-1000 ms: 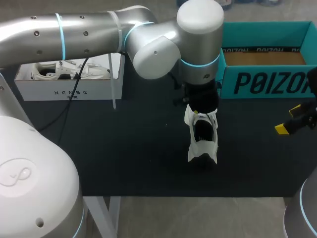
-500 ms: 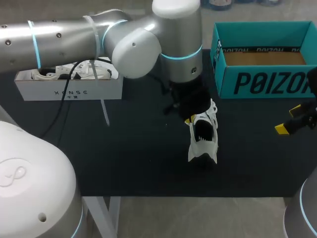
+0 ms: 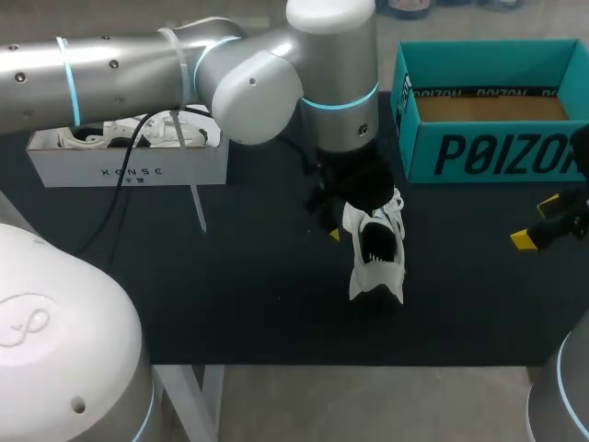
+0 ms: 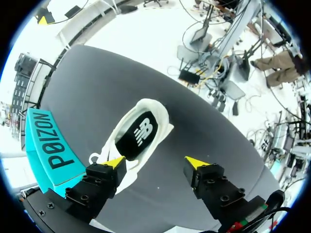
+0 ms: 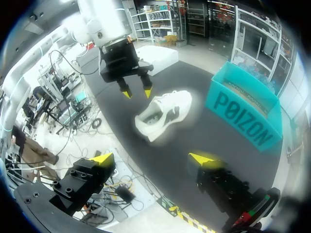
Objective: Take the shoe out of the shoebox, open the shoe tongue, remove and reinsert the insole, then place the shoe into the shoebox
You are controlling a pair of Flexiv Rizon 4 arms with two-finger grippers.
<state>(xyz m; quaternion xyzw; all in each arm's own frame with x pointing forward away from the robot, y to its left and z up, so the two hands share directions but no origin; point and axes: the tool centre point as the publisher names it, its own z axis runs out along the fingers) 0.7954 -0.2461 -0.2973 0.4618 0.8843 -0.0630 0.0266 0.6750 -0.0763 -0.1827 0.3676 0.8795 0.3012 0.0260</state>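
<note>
Shifted left, left gripper (image 4: pixel 155 164) hangs spread beside the white sneaker (image 3: pixel 375 253) — mid-table, teal shoebox (image 3: pixel 488 152) at its 1 o'clock. Recentre over it before pinching; right gripper (image 5: pixel 151 158) idles spread.

We see large dark block lettering running across the outer front wall of the teal shoebox (image 3: pixel 497 152), with a band of smaller dark lettering repeated along the bottom of its inner back wall; the large lettering shows again on the box's wall in both wrist views. On the front wall of the white box (image 3: pixel 129 172) stands one short line of small, widely spaced grey letters. In the left wrist view, a white logo mark sits on the black insole (image 4: pixel 138 138) inside the white shoe (image 4: pixel 154 110).
</note>
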